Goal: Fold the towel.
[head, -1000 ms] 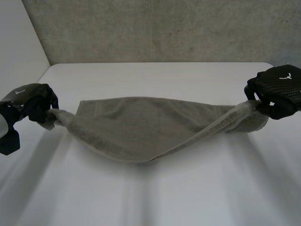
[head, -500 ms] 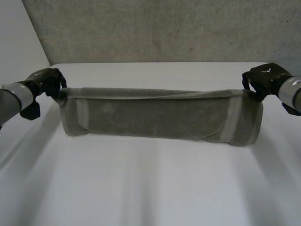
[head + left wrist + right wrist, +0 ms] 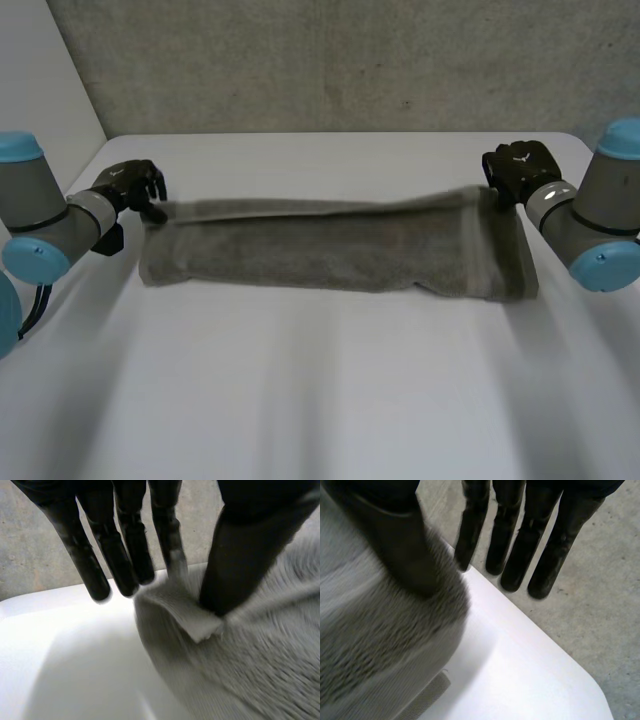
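Observation:
The grey-green towel (image 3: 330,255) lies on the white table (image 3: 320,400) as a long folded strip running left to right. My left hand (image 3: 135,185) is at its far left corner and my right hand (image 3: 515,170) at its far right corner. In the left wrist view the left hand (image 3: 125,550) has straight, spread fingers, and its thumb (image 3: 240,555) rests on the towel's corner (image 3: 200,625). In the right wrist view the right hand (image 3: 520,545) holds its fingers straight and off the cloth, while its thumb (image 3: 405,545) lies against the towel (image 3: 380,645).
The table's far edge (image 3: 340,133) runs just behind both hands, with a grey concrete surface (image 3: 350,60) beyond it. A white wall (image 3: 40,80) stands at the left. Bare tabletop stretches in front of the towel.
The towel's near edge, first held up between the hands, was folded over to the far edge. Both hands have uncurled their fingers from its corners.

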`<state>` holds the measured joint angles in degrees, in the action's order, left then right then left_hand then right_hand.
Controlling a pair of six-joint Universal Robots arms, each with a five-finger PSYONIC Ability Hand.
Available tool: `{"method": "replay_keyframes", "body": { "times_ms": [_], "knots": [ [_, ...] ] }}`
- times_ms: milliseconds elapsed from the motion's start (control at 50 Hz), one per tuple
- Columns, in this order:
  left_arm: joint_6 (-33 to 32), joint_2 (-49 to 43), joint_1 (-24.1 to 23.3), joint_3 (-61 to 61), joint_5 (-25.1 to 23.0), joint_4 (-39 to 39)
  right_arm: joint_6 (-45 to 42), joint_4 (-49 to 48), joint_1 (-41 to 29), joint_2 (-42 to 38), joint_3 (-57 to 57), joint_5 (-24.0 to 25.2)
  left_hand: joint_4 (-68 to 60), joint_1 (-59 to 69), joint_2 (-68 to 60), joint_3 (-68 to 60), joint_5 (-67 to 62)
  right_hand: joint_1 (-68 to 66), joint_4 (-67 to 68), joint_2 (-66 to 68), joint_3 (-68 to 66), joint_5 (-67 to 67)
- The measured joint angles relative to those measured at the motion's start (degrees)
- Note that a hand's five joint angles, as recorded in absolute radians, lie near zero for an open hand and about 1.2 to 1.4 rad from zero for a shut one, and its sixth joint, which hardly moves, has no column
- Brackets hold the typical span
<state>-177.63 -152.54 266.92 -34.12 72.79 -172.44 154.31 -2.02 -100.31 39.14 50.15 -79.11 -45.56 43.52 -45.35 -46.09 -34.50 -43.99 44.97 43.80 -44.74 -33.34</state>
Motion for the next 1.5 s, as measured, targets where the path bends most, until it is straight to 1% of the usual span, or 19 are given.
{"method": "replay_keyframes", "body": {
  "times_ms": [20, 40, 60, 120, 240, 420, 460, 580, 700, 800, 860, 940, 1020, 1080, 1180, 1260, 1340, 1440, 1500],
  "knots": [
    [0.02, -0.15, -0.04, 0.22, 0.12, 0.00, -0.03, 0.05, -0.10, -0.49, -0.43, -0.16, 4.80, -6.07, 6.02, 4.72, 6.20, 5.62, -4.40, -5.75, 5.52, 4.85],
    [0.09, -0.39, -0.12, 0.64, 0.34, 0.03, -0.07, 0.18, -0.30, -1.37, -1.19, -0.48, 16.30, -17.89, 16.45, 16.13, 18.13, 16.14, -15.03, -15.60, 15.10, 16.59],
    [0.18, -0.48, -0.17, 0.94, 0.48, 0.05, -0.10, 0.28, -0.49, -2.05, -1.86, -0.83, 24.81, -24.67, 24.90, 24.80, 26.15, 23.61, -23.30, -23.60, 23.28, 24.88],
    [0.54, -0.35, -0.34, 1.40, 0.70, 0.16, -0.14, 0.65, -0.96, -3.34, -3.46, -2.00, 31.23, -29.31, 31.33, 31.97, 31.39, 29.41, -30.30, -29.20, 30.25, 30.03],
    [1.47, 1.93, -0.95, 0.78, 0.74, 0.72, 0.18, 1.46, -1.50, -2.37, -5.71, -4.30, 31.28, -29.31, 31.42, 32.00, 31.39, 29.88, -30.38, -29.20, 30.55, 30.03],
    [1.78, 11.33, -1.43, -6.46, 0.34, 2.76, 0.80, 2.19, -2.20, 8.99, -3.10, -5.07, 31.28, -29.31, 31.44, 32.00, 31.39, 30.35, -30.38, -29.20, 30.56, 30.03],
    [1.53, 15.49, -1.43, -11.03, 0.09, 2.94, 0.82, 2.83, -2.53, 13.58, -0.30, -5.02, 31.28, -29.32, 31.50, 32.00, 31.40, 30.36, -30.38, -29.20, 30.61, 30.03],
    [1.01, 24.35, -1.45, -23.00, -0.23, 1.55, 0.63, 5.47, -2.77, 22.26, 7.79, -4.62, 31.28, -29.39, 31.56, 32.07, 31.42, 30.41, -30.38, -29.20, 30.61, 30.03],
    [-0.30, 29.65, -1.51, -33.04, -0.09, -2.10, -0.06, 9.62, -2.46, 27.19, 16.80, -3.99, 31.28, -29.39, 31.57, 32.08, 31.42, 30.56, -30.38, -29.20, 30.62, 30.03],
    [-3.94, 30.76, -1.57, -39.05, 0.29, -5.84, -1.26, 11.31, -2.17, 28.12, 22.55, -3.68, 31.28, -29.39, 31.57, 32.08, 31.39, 30.46, -30.36, -29.20, 30.60, 29.89],
    [-8.02, 30.37, -1.64, -42.43, 0.63, -8.33, -2.54, 11.42, -2.04, 28.06, 26.25, -3.35, 31.29, -29.39, 31.56, 32.08, 31.37, 30.16, -30.34, -29.17, 30.50, 29.87],
    [-13.69, 28.25, -1.68, -45.24, 1.64, -11.30, -3.92, 9.80, -1.64, 27.45, 30.94, -2.05, 31.28, -29.39, 31.56, 32.08, 31.25, 30.09, -30.23, -29.17, 30.50, 29.87],
    [-16.50, 25.96, -1.74, -45.95, 2.73, -13.21, -4.36, 6.32, -0.50, 26.58, 35.00, -0.65, 31.26, -29.38, 31.53, 32.06, 31.25, 29.94, -30.22, -29.06, 30.50, 29.87],
    [-17.23, 24.56, -1.74, -45.79, 3.30, -14.33, -4.44, 2.96, 0.29, 25.87, 37.61, 0.16, 31.14, -29.23, 31.40, 31.90, 30.31, 27.97, -29.30, -28.67, 29.04, 27.48],
    [-17.62, 22.09, -1.79, -45.15, 3.77, -16.24, -4.34, -3.92, 1.18, 24.23, 41.42, 1.02, 29.68, -27.34, 28.76, 29.63, 27.22, 20.91, -21.50, -20.62, 21.31, 19.18],
    [-17.62, 21.17, -1.83, -44.90, 3.78, -16.97, -4.14, -6.94, 1.34, 23.19, 42.39, 1.09, 27.45, -24.92, 27.02, 27.86, 25.52, 16.48, -17.60, -16.32, 17.06, 15.12],
    [-17.60, 20.78, -1.85, -44.83, 3.78, -17.35, -4.11, -8.15, 1.37, 22.33, 42.48, 1.04, 27.26, -24.60, 26.78, 27.59, 25.20, 14.57, -16.05, -14.83, 15.47, 13.54],
    [-17.55, 20.46, -1.85, -44.72, 4.17, -17.69, -4.20, -8.74, 2.04, 20.95, 42.16, 1.02, 26.97, -24.22, 26.35, 27.07, 24.82, 7.78, -8.80, -7.73, 8.44, 6.82],
    [-17.46, 20.26, -1.85, -44.72, 4.96, -18.56, -4.29, -9.05, 2.74, 20.24, 41.99, 1.07, 23.54, -20.82, 22.97, 23.79, 21.70, 4.65, -5.61, -4.68, 5.22, 3.73]
  ]
}}
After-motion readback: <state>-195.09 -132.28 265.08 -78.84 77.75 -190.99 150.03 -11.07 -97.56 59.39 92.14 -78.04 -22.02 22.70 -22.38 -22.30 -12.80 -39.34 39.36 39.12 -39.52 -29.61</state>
